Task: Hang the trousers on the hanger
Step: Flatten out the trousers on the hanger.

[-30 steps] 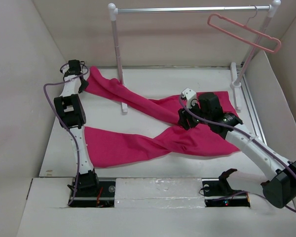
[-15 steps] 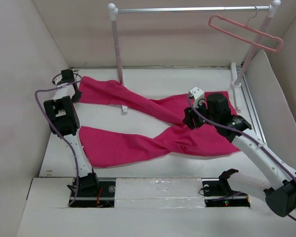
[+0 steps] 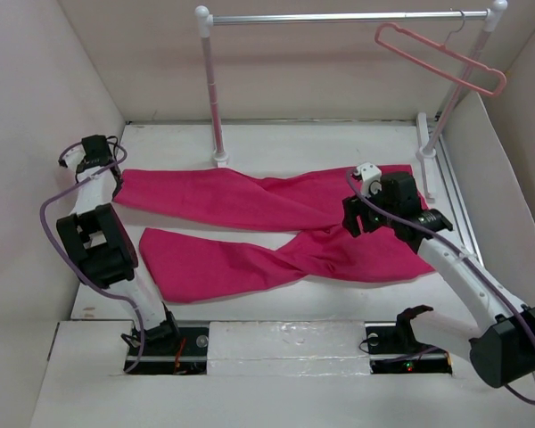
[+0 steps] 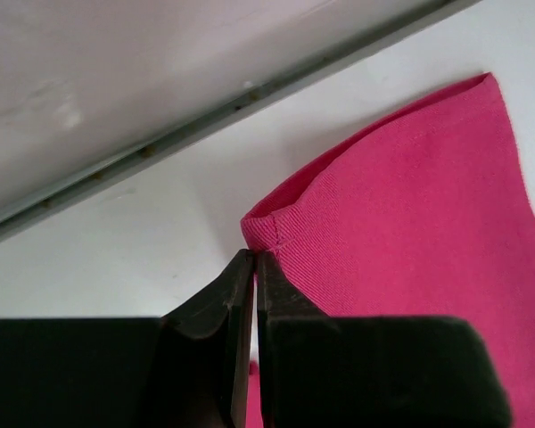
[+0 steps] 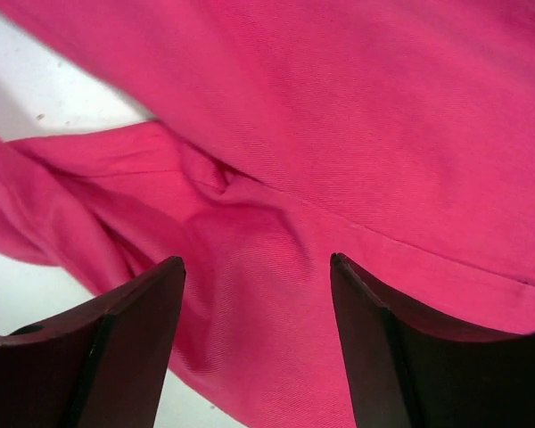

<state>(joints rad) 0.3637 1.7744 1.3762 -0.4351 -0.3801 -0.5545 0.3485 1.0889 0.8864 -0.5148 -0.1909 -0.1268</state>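
The magenta trousers (image 3: 250,201) lie flat across the table, their two legs running left and crossing near the middle. My left gripper (image 3: 116,185) is at the far left, shut on the hem of the upper leg; in the left wrist view the jaws (image 4: 254,259) pinch the folded hem of the trousers (image 4: 410,223). My right gripper (image 3: 350,223) hovers open just above the crotch area, with the trousers (image 5: 339,134) spread below the fingers and the gripper (image 5: 254,260) holding nothing. The light-pink hanger (image 3: 446,58) hangs tilted on the rail at the top right.
A white-and-silver clothes rail (image 3: 339,16) spans the back, its left post (image 3: 212,89) standing just behind the upper trouser leg and its right foot (image 3: 428,169) beside the waistband. White walls enclose the table on three sides; a metal track (image 3: 456,209) runs along the right edge.
My left gripper shut on the upper leg's hem and pulled it left and nearer, stretching that leg straight. My right gripper shifted slightly right and opened wider.
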